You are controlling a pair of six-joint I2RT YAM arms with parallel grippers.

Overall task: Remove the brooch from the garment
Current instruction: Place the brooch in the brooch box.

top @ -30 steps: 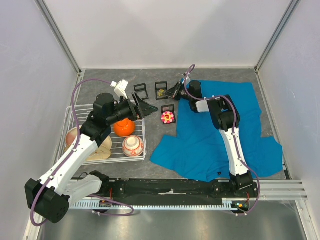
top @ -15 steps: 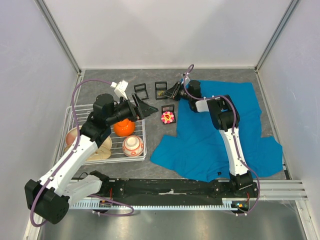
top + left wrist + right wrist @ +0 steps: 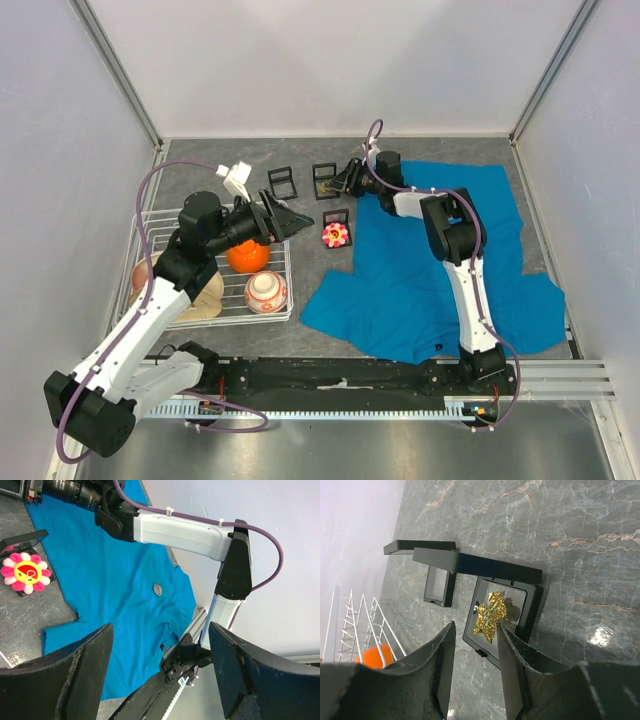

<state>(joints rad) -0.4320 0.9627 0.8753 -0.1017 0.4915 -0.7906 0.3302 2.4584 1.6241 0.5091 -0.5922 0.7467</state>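
**Grey marbled table: shirt at the right, gold brooch in a black case**

Grey marbled tabletop fills the floor of a white-walled booth. Its largest item is the garment, a teal-blue T-shirt lying rumpled but mostly flat over the right half.

The right arm reaches across the shirt toward the far middle of the table. The left arm rises over a wire basket on the left side.

The basket holds an orange bowl, a white bowl with orange markings and a beige object.

The left gripper hangs over the basket's far right corner with its fingers spread wide and nothing between them.

The right gripper points nearly level at an open black case on the bare table, near the shirt's far left corner but off the cloth. Its fingers stand slightly apart and grip nothing.

Another black frame stands just left of that case.

A pink and yellow flower sits on a third black frame beside the shirt's left edge.

The gold leaf-shaped brooch lies inside the open case, just past the right fingertips.

In the left wrist view, a small round silvery piece sits on the shirt. What it is cannot be told.
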